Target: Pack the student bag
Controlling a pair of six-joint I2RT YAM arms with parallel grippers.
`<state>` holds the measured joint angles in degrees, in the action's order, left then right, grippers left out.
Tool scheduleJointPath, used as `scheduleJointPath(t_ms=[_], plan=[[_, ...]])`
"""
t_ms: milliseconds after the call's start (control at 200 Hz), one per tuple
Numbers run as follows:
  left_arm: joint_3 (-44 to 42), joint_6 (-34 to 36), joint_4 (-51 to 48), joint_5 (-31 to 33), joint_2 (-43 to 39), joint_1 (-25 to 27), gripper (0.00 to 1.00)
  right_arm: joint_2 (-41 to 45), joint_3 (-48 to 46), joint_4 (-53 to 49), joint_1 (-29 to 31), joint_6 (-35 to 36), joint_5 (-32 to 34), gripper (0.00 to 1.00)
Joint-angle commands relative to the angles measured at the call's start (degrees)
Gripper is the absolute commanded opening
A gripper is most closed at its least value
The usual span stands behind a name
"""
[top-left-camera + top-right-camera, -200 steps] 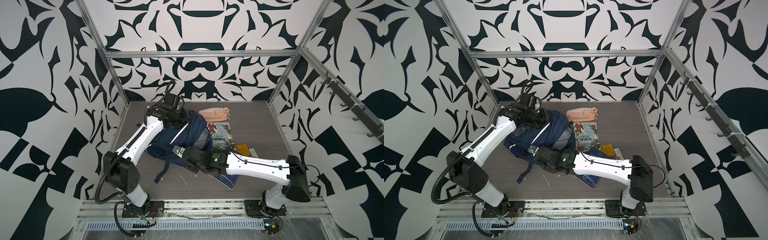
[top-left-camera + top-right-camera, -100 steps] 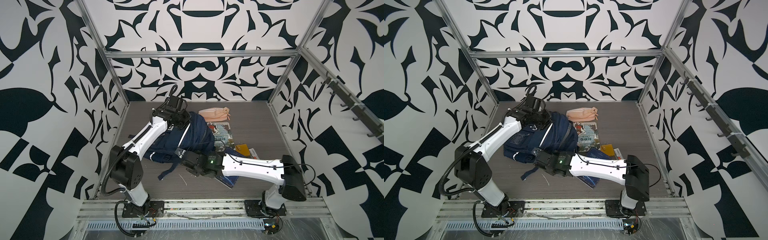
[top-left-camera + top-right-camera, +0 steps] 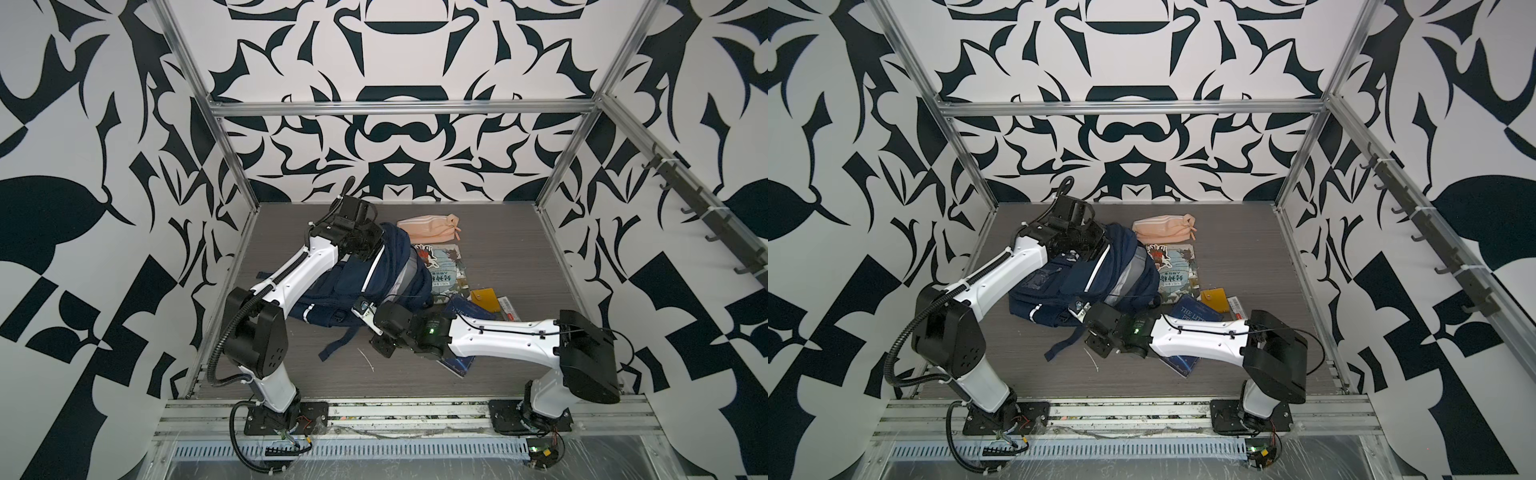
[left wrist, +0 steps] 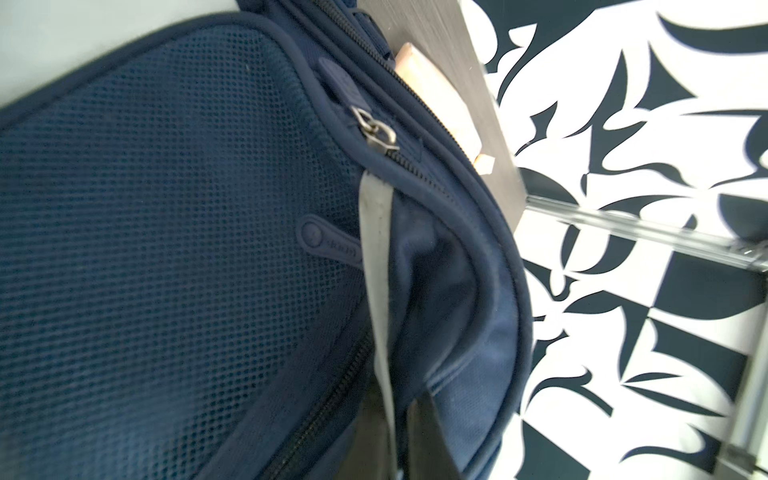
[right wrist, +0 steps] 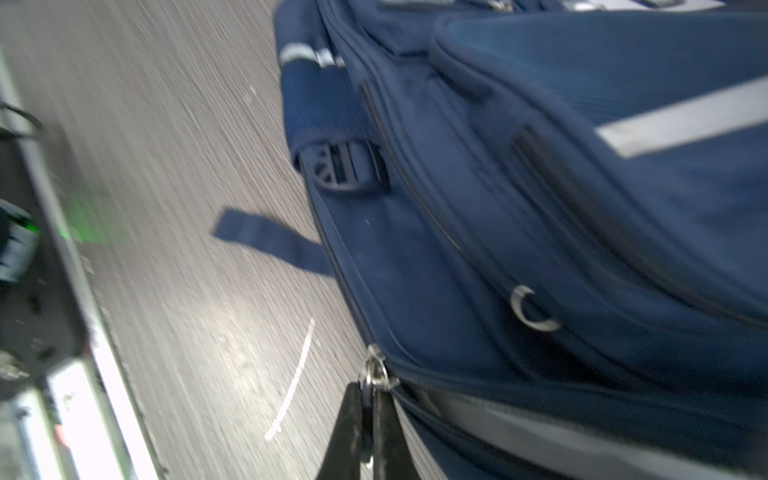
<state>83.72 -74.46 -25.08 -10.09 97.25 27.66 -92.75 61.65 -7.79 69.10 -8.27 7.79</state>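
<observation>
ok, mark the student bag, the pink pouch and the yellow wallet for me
student bag (image 3: pixel 345 291): in a top view, on its navy front pocket.
pink pouch (image 3: pixel 428 226): in a top view, middle of its fabric body.
yellow wallet (image 3: pixel 484 298): in a top view, on its flat top face.

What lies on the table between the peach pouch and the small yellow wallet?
An illustrated book lies flat between the peach pouch and the yellow wallet, as both top views show.
</observation>
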Motion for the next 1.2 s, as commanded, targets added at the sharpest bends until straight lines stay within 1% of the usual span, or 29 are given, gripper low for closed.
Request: scheduleJointPath(t_ms=[0,75,200,320,405,545,720,750,785,875,920,960,985,1030,1095,1160,1195], plan=[[0.2,-7.1,11.6,-0.4,-2.5,0.5,0.00,-0.3,1.7,11.2,0.8,-0.5,-10.6,0.00],[0.3,-8.1,12.3,-0.8,-2.7,0.8,0.00,-3.1,3.4,12.6,0.7,0.2,-11.3,0.00],[-1.0,-10.3,14.3,-1.6,-3.5,0.8,0.00,-6.4,3.1,19.9,0.2,0.4,-13.2,0.00],[-2.2,-11.8,15.7,-1.4,-4.5,0.8,0.00,-11.7,7.4,19.7,-0.8,-0.6,-17.8,0.00],[-2.6,-12.2,16.1,-1.2,-5.1,0.8,0.00,-14.3,10.4,20.0,-0.8,-1.0,-19.6,0.00],[-3.7,-12.1,15.9,-0.7,-6.0,0.4,0.00,-15.4,12.8,20.6,-1.1,-1.1,-21.8,0.00],[-5.4,-12.1,16.1,-0.5,-6.5,-0.9,0.00,-14.9,12.6,22.2,-1.9,-2.1,-25.4,0.00],[-5.6,-12.0,16.2,-0.5,-6.6,-1.4,0.00,-13.9,11.7,22.1,-2.0,-2.3,-25.5,0.03],[-5.7,-11.6,16.1,-0.6,-6.8,-2.0,0.00,-12.6,10.4,22.3,-2.2,-2.5,-25.4,0.09],[-5.8,-9.1,15.7,-0.8,-7.1,-3.6,0.00,-8.0,5.6,22.7,-3.1,-5.2,-23.4,0.28],[-5.6,-6.8,15.2,-1.2,-7.0,-4.3,0.00,-5.5,3.4,22.6,-4.0,-7.5,-22.9,0.37],[-5.8,-4.5,15.8,-1.6,-6.9,-4.9,0.00,-3.0,1.4,22.2,-5.0,-9.4,-23.1,0.47],[-5.9,-2.5,16.1,-1.7,-6.8,-5.2,0.00,-1.1,0.0,21.7,-5.5,-10.7,-22.8,0.54],[-5.3,2.4,15.0,-1.6,-6.6,-5.2,0.00,1.9,-1.8,20.5,-6.2,-12.1,-21.9,0.61],[-3.2,9.4,10.9,-2.6,-5.5,-5.2,0.00,7.2,-4.6,17.9,-7.3,-14.7,-19.7,0.68],[-2.1,15.8,7.2,-2.8,-4.6,-5.1,0.00,12.8,-7.6,15.2,-9.0,-18.2,-17.2,0.69],[-2.2,18.1,5.8,-2.6,-4.4,-4.9,0.00,15.9,-9.3,14.2,-10.0,-19.9,-15.7,0.70]])
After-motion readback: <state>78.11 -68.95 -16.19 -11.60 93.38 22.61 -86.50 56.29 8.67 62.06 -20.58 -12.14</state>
